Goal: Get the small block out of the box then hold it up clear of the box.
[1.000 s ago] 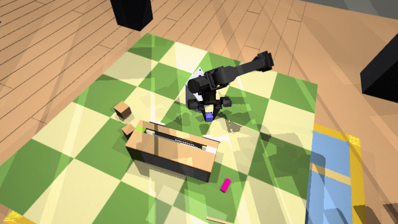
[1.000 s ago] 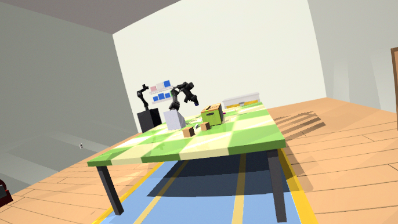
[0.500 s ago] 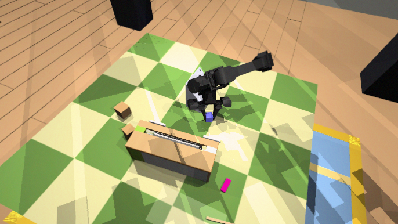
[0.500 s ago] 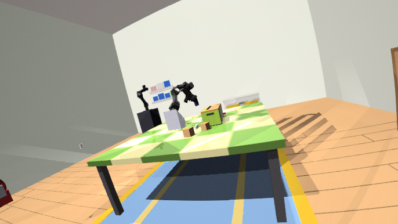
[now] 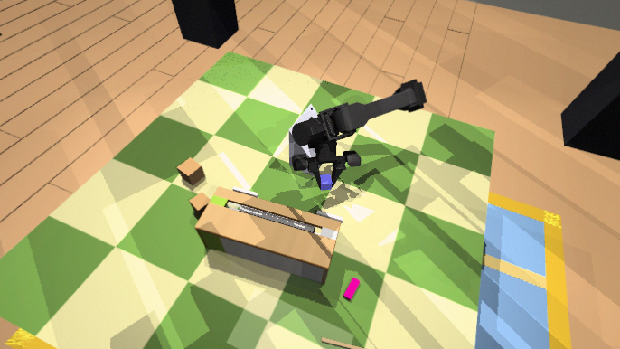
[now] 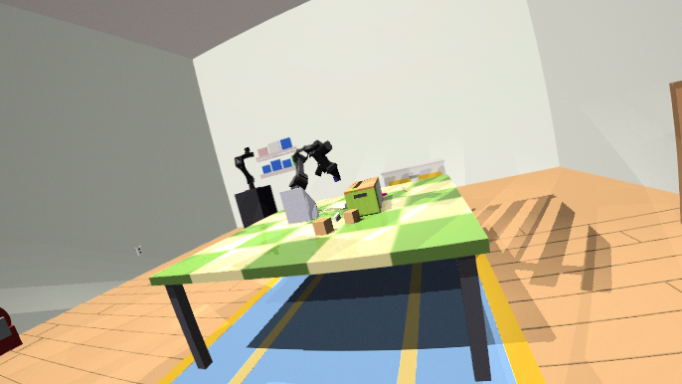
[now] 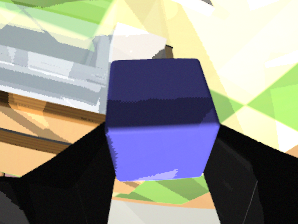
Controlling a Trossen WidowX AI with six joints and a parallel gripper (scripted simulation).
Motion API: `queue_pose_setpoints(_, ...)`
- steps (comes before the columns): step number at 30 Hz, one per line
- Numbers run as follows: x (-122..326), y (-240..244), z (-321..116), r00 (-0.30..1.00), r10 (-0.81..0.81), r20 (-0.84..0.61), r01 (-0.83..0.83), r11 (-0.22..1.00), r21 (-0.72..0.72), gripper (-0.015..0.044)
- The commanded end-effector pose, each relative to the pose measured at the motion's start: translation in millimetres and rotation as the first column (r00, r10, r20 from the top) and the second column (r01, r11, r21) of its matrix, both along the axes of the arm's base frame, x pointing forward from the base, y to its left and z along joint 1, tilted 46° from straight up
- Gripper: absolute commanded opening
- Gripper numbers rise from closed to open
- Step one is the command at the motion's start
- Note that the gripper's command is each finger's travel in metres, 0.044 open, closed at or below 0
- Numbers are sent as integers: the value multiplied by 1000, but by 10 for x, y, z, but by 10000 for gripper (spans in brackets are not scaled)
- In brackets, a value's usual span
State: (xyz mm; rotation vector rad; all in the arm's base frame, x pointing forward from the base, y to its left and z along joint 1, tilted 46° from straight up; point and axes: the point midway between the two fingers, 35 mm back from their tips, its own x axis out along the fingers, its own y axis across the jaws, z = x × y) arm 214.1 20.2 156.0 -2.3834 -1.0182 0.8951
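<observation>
The small blue block (image 5: 325,182) (image 6: 337,179) (image 7: 161,120) is between the fingertips of my gripper (image 5: 325,179) (image 7: 156,128), which is shut on it. The exterior view shows block and gripper raised above the table, higher than the box top. The box (image 5: 276,232) (image 6: 364,200) stands upright on the checkered table (image 5: 149,140) (image 6: 278,249), with a long slot in its wooden top and a green end. The block is outside the box, between it and the arm's base in the top view. The shelf inside the box is mostly hidden.
Two wooden cubes (image 5: 192,172) (image 6: 323,226) are near the box's green end, one close beside it. A magenta block (image 5: 352,288) lies past its other end. A thin wooden strip (image 5: 341,343) lies farther out. The arm's pale base (image 6: 298,205) stands behind the gripper.
</observation>
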Motion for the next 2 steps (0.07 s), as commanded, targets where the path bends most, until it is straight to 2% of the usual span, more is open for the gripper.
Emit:
queue_pose_setpoints(1, 2, 3, 10, 1000, -1, 0, 1, 1000, 8, 0)
queue_pose_setpoints(2, 2, 3, 10, 1000, -1, 0, 1, 1000, 8, 0)
